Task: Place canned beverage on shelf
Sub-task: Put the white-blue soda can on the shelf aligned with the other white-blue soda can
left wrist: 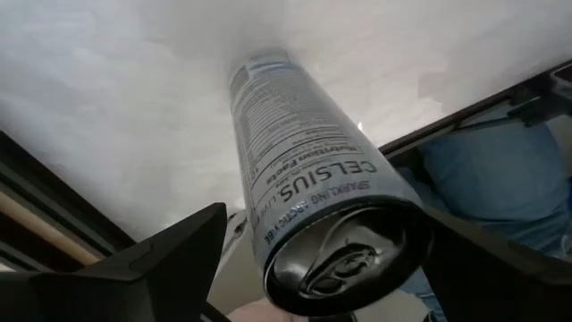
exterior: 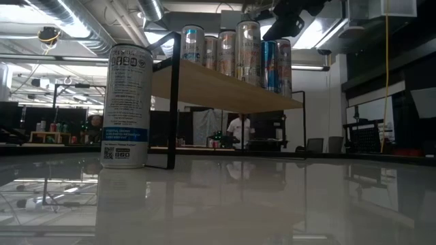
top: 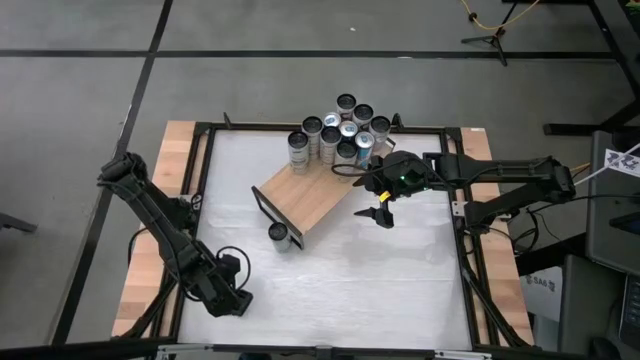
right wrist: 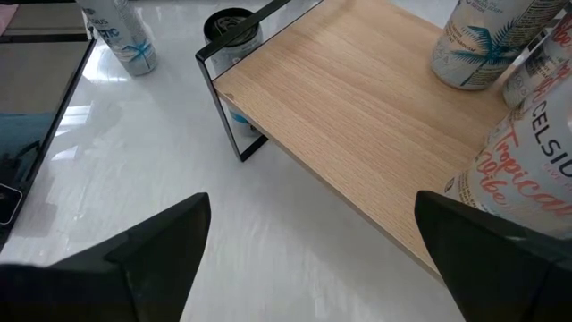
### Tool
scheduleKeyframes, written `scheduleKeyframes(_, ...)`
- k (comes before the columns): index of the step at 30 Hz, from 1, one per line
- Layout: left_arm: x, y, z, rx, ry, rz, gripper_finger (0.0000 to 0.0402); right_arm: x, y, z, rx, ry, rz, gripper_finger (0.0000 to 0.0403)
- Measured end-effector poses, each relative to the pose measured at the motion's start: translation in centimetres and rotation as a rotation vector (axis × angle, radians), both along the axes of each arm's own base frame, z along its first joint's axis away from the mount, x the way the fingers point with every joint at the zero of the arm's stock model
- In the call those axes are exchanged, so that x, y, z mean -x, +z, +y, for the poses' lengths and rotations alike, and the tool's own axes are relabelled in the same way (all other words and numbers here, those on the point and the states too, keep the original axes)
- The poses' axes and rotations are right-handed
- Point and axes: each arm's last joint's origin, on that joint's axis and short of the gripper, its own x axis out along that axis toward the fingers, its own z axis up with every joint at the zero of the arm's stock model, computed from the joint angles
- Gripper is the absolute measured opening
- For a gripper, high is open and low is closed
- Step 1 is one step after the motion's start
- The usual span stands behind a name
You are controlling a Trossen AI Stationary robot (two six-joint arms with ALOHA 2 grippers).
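Fingers first: my left fingers (left wrist: pixel 295 268) are spread wide around a can (left wrist: pixel 313 197) and hold it, low on the left of the high view. Next I must carry it up and right to the shelf (top: pixel 310 200) in the middle, where many cans (top: pixel 340 130) stand at the far end. One can (top: pixel 279 234) sits on the bench (top: pixel 380 290) by the shelf. My right fingers (top: pixel 379 213) hang wide open and empty, just right of the shelf.
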Motion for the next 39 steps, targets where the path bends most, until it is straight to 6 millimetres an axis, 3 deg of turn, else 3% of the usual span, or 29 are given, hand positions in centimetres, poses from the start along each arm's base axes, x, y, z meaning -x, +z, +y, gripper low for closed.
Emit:
scheduleKeyframes(17,0.0,-0.62,-0.6,-0.015,-0.016,0.013,0.0338,0.0,0.0,0.0,0.0,0.0,0.0,0.0388)
scheduleKeyframes(30,-0.07,-0.58,-0.68,0.008,0.061,0.036,0.0264,0.0,0.0,0.0,0.0,0.0,0.0,0.0388)
scheduleKeyframes(39,-0.39,-0.55,-0.42,0.023,0.093,0.051,0.0259,-0.01,-0.01,0.0,0.0,0.0,0.0,0.0388)
